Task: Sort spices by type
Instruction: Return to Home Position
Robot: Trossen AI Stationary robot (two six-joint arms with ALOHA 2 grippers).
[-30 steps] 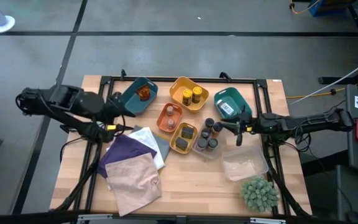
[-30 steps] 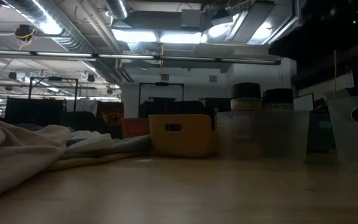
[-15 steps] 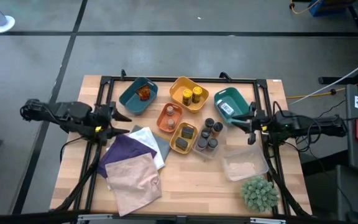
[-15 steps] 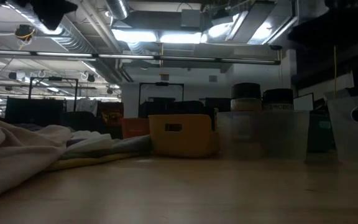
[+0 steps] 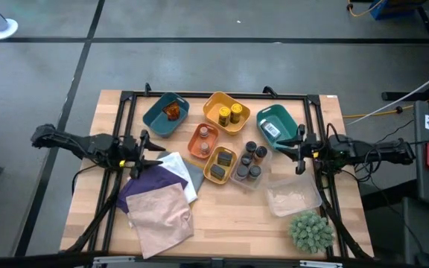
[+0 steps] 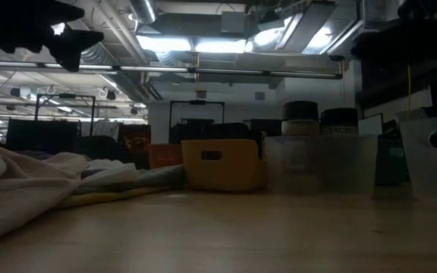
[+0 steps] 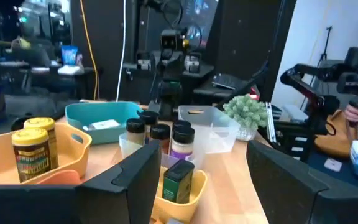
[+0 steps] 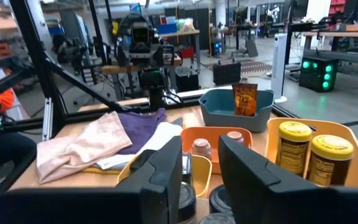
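Left claw (image 5: pixel 152 144) farther back (dark, forked, parted)

Grey concrete floor (image 5: pixel 222 67) w/ dark seams; ceiling strip lights (image 6: pixel 203 45) + ducts (image 6: pixel 124 76) overhead

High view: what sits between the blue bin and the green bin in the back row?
The large yellow bin, holding two dark jars with yellow lids, sits between the blue bin and the green bin. The high view shows it most clearly.
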